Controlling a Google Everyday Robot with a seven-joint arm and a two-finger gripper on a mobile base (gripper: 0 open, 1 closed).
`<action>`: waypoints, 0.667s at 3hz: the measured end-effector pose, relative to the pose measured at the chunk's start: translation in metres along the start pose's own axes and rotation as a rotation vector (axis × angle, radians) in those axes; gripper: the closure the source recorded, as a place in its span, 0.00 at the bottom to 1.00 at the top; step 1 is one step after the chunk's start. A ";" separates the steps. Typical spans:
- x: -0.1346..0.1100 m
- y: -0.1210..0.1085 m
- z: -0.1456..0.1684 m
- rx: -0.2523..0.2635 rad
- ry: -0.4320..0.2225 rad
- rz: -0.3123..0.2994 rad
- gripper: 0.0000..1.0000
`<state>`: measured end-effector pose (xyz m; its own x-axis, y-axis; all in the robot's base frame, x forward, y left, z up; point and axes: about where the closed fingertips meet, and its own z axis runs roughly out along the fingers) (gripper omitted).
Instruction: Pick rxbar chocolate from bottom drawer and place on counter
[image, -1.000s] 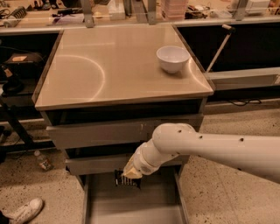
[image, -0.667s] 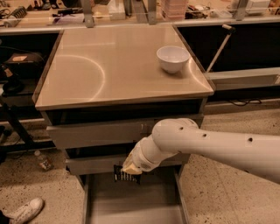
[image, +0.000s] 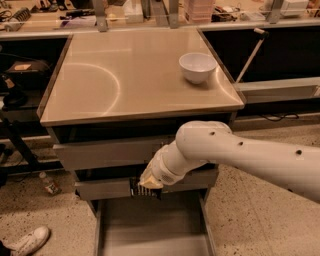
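The rxbar chocolate (image: 143, 190), a small flat black wrapper with pale marks, hangs in my gripper (image: 148, 183) in front of the middle drawer front, just above the open bottom drawer (image: 155, 227). The gripper is shut on the bar, and my white arm (image: 240, 155) reaches in from the right. The drawer's grey floor below is bare. The counter (image: 125, 80), a tan top with a curved arc mark, lies above the drawers.
A white bowl (image: 198, 66) stands at the counter's right side. Two closed grey drawer fronts (image: 105, 152) sit under the counter. A cluttered bench (image: 150, 12) runs behind. A white shoe (image: 27, 240) and a small bottle (image: 50, 184) lie on the floor at left.
My gripper has risen a little and shifted slightly left with the black bar in it, away from the bottom drawer's floor.
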<state>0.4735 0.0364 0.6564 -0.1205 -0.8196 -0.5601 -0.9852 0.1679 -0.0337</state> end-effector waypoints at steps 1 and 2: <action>-0.022 -0.011 -0.030 0.027 -0.015 -0.034 1.00; -0.063 -0.038 -0.069 0.063 -0.030 -0.087 1.00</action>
<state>0.5097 0.0441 0.7504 -0.0301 -0.8162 -0.5770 -0.9821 0.1314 -0.1348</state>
